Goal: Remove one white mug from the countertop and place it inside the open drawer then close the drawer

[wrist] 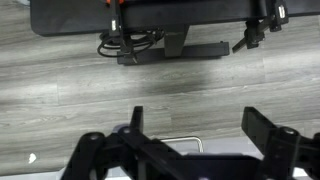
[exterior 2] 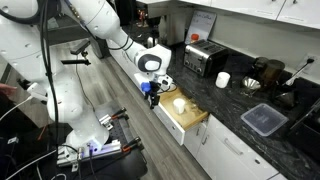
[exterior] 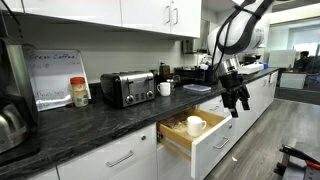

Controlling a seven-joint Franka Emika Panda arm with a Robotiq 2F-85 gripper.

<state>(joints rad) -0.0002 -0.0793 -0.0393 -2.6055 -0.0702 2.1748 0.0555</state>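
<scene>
Out in front of the drawer (exterior: 214, 142), over the floor (wrist: 60, 80), the gripper (exterior: 238, 100) hangs with its jaws spread wide and nothing between them. In the wrist view the slim handle (wrist: 186, 143) shows between the fingers (wrist: 136, 118) (only partly, since the gripper's body hides the rest). The drawer stands pulled out, and the mug (exterior: 196, 125) sits upright inside it near the front. A second mug (exterior: 165, 88) rests on the countertop (exterior: 90, 118) beside the toaster (exterior: 127, 88).

To my eye, only the closing is left, and the risk lies in the push. A finger hooking behind the handle would drag the drawer rather than shut it. An off-centre shove could skew the drawer on its runners. A hard slam might tip the mug or knock it against the wood inside.
</scene>
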